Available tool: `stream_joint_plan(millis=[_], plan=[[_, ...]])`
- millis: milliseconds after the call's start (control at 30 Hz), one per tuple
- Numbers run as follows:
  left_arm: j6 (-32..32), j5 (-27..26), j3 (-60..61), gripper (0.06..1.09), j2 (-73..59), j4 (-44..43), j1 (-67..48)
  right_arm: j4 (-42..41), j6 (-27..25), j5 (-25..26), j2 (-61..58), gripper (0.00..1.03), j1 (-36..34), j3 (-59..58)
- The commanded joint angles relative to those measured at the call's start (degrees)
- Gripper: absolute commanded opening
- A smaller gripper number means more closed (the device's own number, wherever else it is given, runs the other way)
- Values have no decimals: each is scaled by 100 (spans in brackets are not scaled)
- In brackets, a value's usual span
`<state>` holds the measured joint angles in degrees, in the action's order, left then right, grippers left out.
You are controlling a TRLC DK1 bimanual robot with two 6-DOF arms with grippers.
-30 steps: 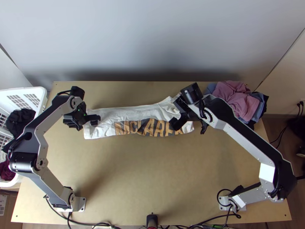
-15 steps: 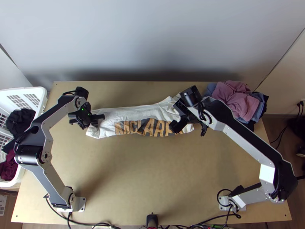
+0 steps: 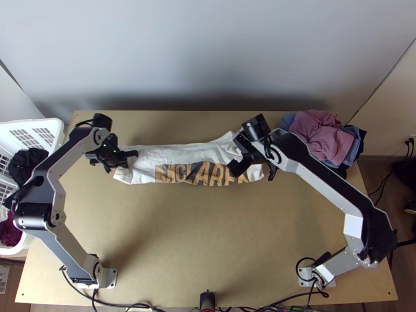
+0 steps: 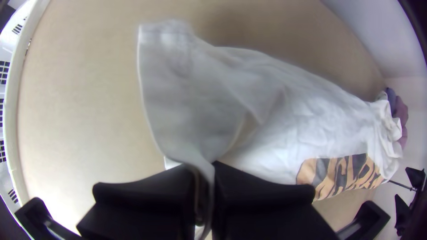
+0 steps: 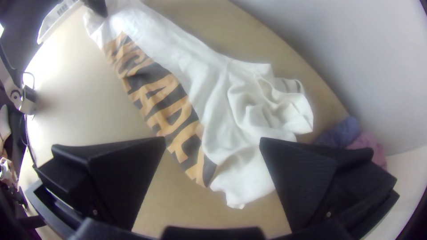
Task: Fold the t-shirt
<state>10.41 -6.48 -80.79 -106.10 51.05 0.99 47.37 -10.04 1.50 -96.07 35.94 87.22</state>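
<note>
Where the left claw (image 3: 114,160) pinches, the white t-shirt (image 3: 182,152) puckers

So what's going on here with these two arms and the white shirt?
Two robot arms are at work folding a t-shirt. The left gripper is closed on cloth at one end of it. The right gripper is open over the other end, where the fabric is rumpled. For now the shirt lies in a long, narrow strip across the table, not yet a compact fold. A pile of other clothes sits at the table's far right corner.
</note>
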Motion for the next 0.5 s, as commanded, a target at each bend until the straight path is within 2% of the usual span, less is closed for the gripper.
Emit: stream_joint_plan(millis=[0,200,467], plan=[[-259,6,-15,9,283,134,489,-123,38,-44,-386,98,123,348],[-417,-20,-15,9,424,213,841,-246,38,-194,-1089,98,493,876],[-453,-275,-24,9,723,362,850,-334,372,-853,-2188,98,932,1798]])
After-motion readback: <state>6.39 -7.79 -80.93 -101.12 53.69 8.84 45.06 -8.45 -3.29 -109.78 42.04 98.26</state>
